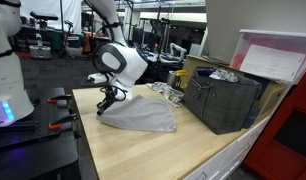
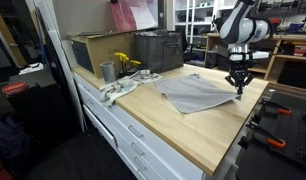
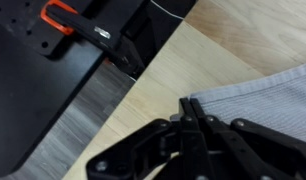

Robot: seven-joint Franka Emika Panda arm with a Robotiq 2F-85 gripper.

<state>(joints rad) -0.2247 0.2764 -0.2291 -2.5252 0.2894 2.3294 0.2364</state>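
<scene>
At the table's near edge, next to the black side bench: gripper (image 3: 186,108) with its jaws drawn fully together, pinching the corner of the grey cloth (image 3: 261,98). The wrist view shows the dark fingers meeting right at the cloth's hem, with bare wood showing past it. In both exterior views the gripper (image 1: 107,99) (image 2: 238,90) slants down at that corner. The grey cloth (image 1: 143,116) rises in a slight tent toward the fingertips. The rest of it lies spread on the wooden table (image 1: 133,152), roughly mid-surface and close to the clutter at the back. Beyond it, in an exterior view, are a dark tote bag (image 2: 158,50), a metal cup (image 2: 107,71), something yellow just beside the cup, and a crumpled white rag (image 2: 117,91). Orange-handled clamps (image 3: 59,14) sit on the black bench, near the gripper but clear of it. Judgement: the corner grab looks made and the lift is barely begun, so this is the early part of handling the cloth. A next move calls for a firm pinch and a slow, even pull. It needs enough height that the fabric trails free, and a path that stays away from the clamps and the table edge.
</scene>
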